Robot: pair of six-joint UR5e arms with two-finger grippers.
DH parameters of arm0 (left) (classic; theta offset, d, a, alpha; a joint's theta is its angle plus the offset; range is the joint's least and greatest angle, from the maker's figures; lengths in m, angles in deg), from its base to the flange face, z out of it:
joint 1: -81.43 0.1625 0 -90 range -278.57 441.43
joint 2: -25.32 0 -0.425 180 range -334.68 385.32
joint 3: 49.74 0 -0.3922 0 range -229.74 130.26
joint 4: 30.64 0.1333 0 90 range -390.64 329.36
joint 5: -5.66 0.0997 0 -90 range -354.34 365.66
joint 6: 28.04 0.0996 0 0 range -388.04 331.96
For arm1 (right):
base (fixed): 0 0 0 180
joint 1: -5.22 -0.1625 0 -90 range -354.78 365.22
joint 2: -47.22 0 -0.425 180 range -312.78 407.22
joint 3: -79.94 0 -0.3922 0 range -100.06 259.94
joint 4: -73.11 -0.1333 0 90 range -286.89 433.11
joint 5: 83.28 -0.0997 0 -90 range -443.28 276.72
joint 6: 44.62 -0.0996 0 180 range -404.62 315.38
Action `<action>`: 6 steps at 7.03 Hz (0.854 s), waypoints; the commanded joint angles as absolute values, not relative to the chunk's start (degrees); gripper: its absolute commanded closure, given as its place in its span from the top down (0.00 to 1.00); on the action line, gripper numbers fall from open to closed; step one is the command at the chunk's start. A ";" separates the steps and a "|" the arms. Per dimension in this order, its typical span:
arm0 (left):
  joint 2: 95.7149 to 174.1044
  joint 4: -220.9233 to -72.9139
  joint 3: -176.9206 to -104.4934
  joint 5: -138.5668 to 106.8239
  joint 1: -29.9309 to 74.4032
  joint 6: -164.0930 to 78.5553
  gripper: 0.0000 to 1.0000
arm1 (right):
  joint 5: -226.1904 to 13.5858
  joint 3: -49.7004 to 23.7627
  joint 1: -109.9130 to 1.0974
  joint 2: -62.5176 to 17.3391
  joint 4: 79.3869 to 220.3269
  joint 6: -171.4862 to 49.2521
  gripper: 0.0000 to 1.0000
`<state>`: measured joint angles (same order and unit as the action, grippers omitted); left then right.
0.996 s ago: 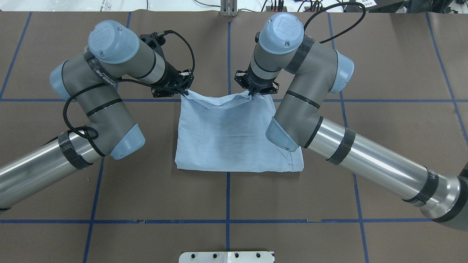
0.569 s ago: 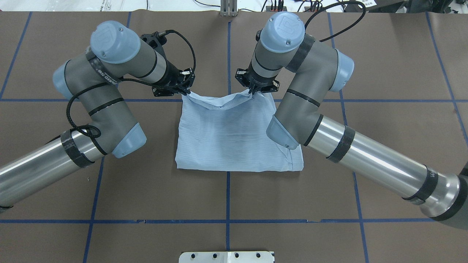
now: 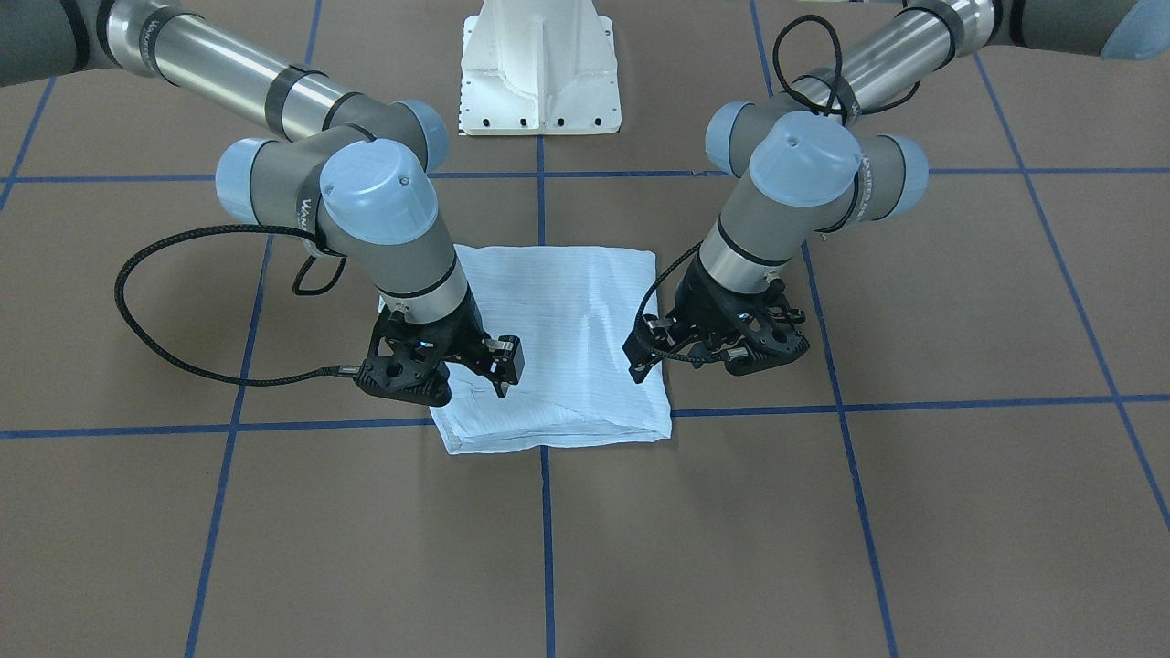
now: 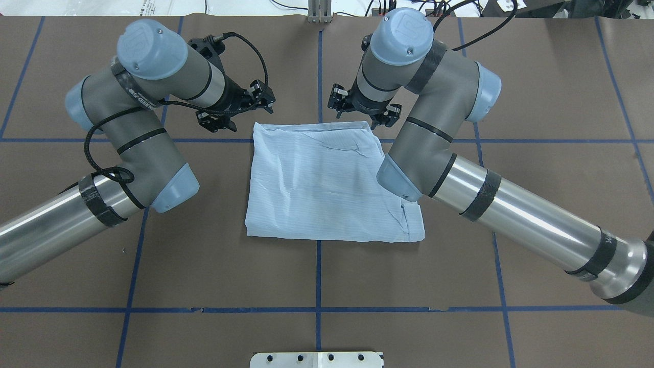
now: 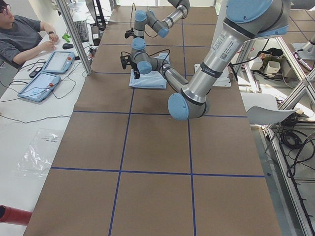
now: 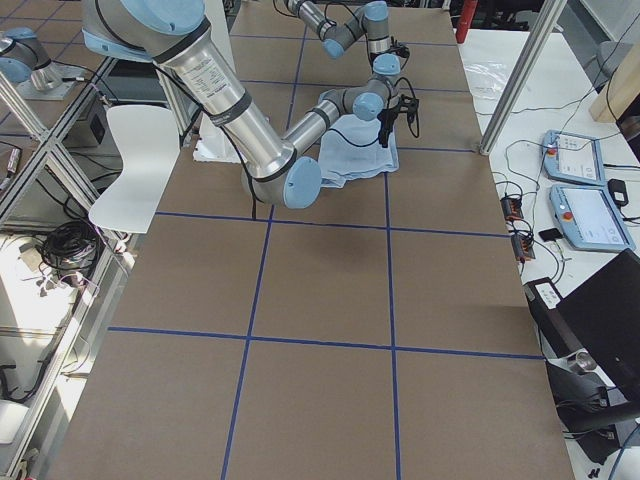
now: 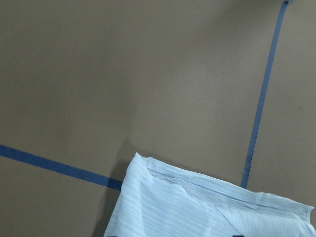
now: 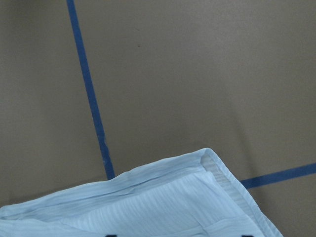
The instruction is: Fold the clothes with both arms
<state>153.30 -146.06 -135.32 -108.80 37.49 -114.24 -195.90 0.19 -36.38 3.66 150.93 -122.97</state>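
The clothes are one light blue striped shirt [image 4: 327, 179], folded into a flat rectangle at mid-table and also seen in the front view [image 3: 558, 338]. My left gripper [image 4: 260, 97] hangs open just beyond the shirt's far left corner, touching nothing. My right gripper [image 4: 364, 110] hangs open over the far right corner, also empty. Each wrist view shows a far corner of the shirt [image 7: 197, 207] [image 8: 163, 202] lying on the brown table below wide-apart fingertips. Both arms reach in from the near side, and the right forearm covers part of the shirt's right edge.
Blue tape lines [image 4: 318, 271] mark a grid on the brown table top. The white pedestal base [image 3: 539, 82] stands at the robot's side. A person [image 5: 19, 34] sits at a side desk with tablets [image 5: 49, 71]. A white chair [image 6: 130, 160] stands beside the table.
Both grippers let go of the shirt's far edge, opened, and drew up and away from it. The lifted edge dropped and now lies flat.
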 commanded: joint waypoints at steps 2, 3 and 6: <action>146.30 -145.51 -138.66 -108.95 31.01 -99.13 1.00 | -198.76 -1.00 -43.61 -1.35 151.86 -108.07 1.00; 141.99 -145.43 -141.21 -109.12 28.11 -89.57 1.00 | -199.90 -1.18 -47.99 -5.13 151.86 -97.28 1.00; 127.32 -145.25 -146.40 -116.22 16.35 -65.30 1.00 | -205.77 -1.18 -59.34 -16.64 151.86 -69.04 1.00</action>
<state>133.48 -145.39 -143.94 -113.80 21.45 -75.15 -202.81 -1.16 -54.88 -12.01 151.86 -80.05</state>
